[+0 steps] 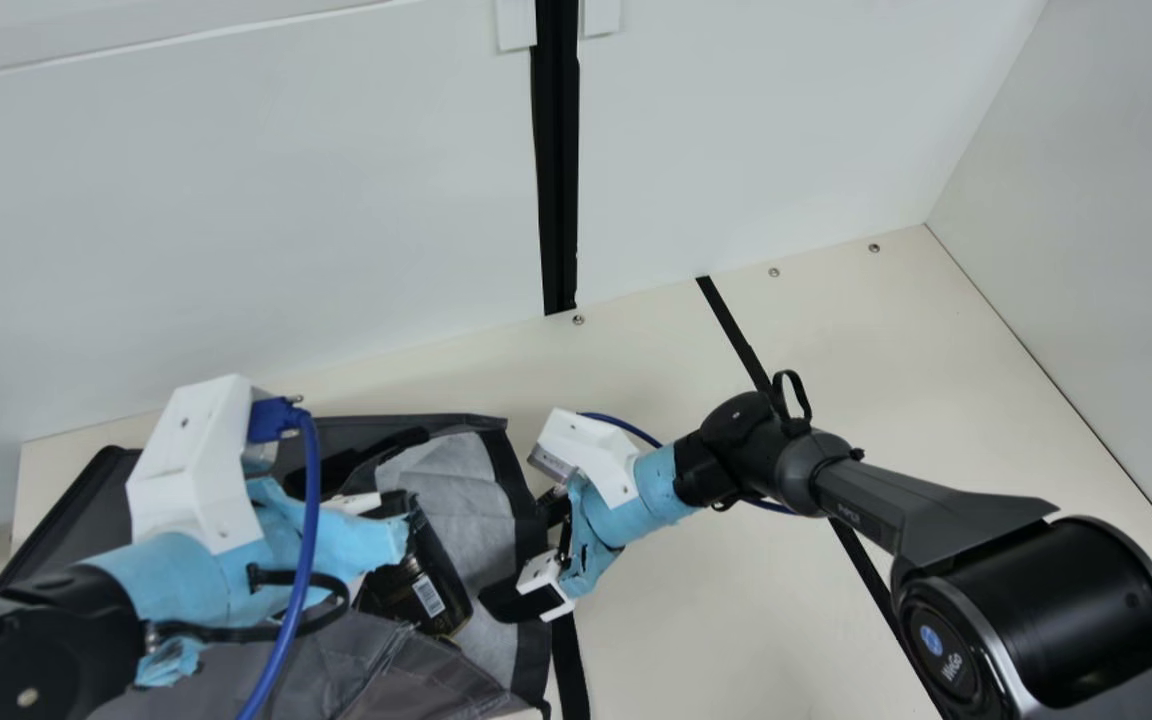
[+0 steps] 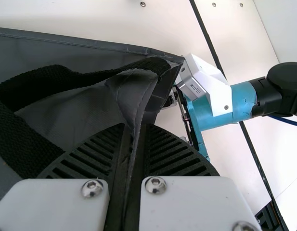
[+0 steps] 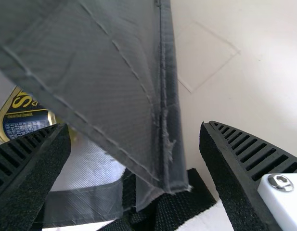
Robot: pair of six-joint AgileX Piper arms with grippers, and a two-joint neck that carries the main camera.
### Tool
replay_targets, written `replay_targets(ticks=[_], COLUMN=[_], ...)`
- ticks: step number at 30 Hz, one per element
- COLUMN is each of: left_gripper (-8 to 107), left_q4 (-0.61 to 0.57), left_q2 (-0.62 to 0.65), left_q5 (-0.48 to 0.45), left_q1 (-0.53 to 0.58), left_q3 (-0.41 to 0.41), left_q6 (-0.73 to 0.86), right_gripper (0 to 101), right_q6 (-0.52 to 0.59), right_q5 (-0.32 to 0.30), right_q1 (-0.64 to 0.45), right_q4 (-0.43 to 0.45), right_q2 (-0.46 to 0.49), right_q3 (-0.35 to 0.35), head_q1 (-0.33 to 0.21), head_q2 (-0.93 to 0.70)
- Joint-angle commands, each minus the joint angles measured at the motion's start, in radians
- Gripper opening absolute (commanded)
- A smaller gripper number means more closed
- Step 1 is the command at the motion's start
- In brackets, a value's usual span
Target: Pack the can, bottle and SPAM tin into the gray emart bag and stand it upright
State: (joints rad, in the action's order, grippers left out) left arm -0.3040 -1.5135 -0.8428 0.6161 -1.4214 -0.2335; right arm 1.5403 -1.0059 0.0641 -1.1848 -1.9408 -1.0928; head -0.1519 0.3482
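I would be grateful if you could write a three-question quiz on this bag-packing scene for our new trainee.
1. Multiple choice: what is between the left gripper's fingers?
a) the SPAM tin
b) a fold of the gray bag
c) nothing at all

2. True or false: the right gripper stands open, with part of the bag showing between its fingers.

3. Fill in the blank: the bag's mouth is at its end nearer to my ____ arm.

Key: 1. b; 2. true; 3. right
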Motion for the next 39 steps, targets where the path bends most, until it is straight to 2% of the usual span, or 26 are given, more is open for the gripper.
replay_targets(ticks=[1, 13, 22, 29, 39], left_gripper=[-8, -8, -8, -8, -8], left_q4=[0.000, 0.000, 0.000, 0.000, -0.012], left_q2=[0.000, 0.000, 0.000, 0.000, 0.019], left_q5=[0.000, 0.000, 0.000, 0.000, 0.007], left_q1=[0.000, 0.000, 0.000, 0.000, -0.001], left_q3=[0.000, 0.000, 0.000, 0.000, 0.015], left_q6=[0.000, 0.000, 0.000, 0.000, 0.022], right_gripper=[82, 1, 0, 0, 0], right_q6=[0.000, -0.035, -0.073, -0.104, -0.126], right_q5=[-0.003, -0.058, -0.133, -0.214, -0.214], right_q1=[0.002, -0.012, -0.056, -0.112, -0.045], right_q4=[-0.001, -0.058, -0.104, -0.134, -0.294], right_q2=[-0.002, -0.010, -0.005, 0.011, 0.061], right_q3=[0.000, 0.017, 0.058, 0.089, 0.150], head_q1=[-0.023, -0.023, -0.023, -0.023, -0.023], head_q2=[0.001, 0.001, 0.001, 0.001, 0.001])
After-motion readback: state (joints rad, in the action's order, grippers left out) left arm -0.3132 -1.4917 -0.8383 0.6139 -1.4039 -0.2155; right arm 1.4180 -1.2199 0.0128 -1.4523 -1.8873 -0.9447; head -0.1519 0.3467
